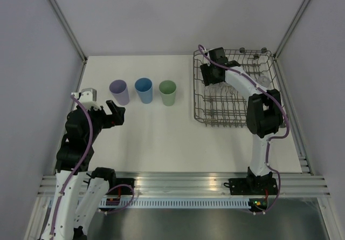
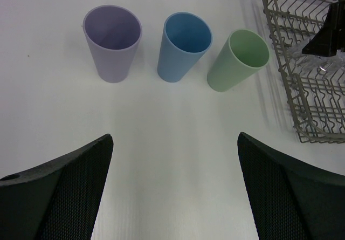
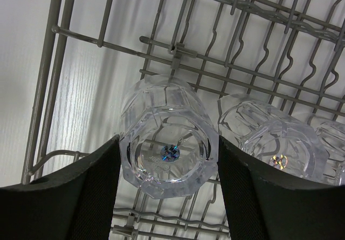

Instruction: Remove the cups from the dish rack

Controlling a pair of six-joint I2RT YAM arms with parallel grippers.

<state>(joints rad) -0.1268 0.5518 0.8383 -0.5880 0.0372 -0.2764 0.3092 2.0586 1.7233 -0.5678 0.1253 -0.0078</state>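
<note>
The right gripper (image 3: 168, 152) clasps a clear glass (image 3: 164, 118) in the rack's (image 3: 60, 31) far-left part, pads on its faceted sides; hard, slick, breakable, so hold mid-wall, gently; the left gripper (image 2: 175, 137) gapes empty near three tumblers (image 2: 184, 46).

White-and-black jointed left arm (image 1: 75, 143) and right arm (image 1: 262, 116), cabled in lavender
Both alternate white tubular links with blocky black joint housings; a thin lavender cable (image 1: 201, 49) loops along each, down to a black base block (image 1: 250, 185). The broad black fingers (image 2: 59, 197) have finely mesh-textured inner faces.
</note>
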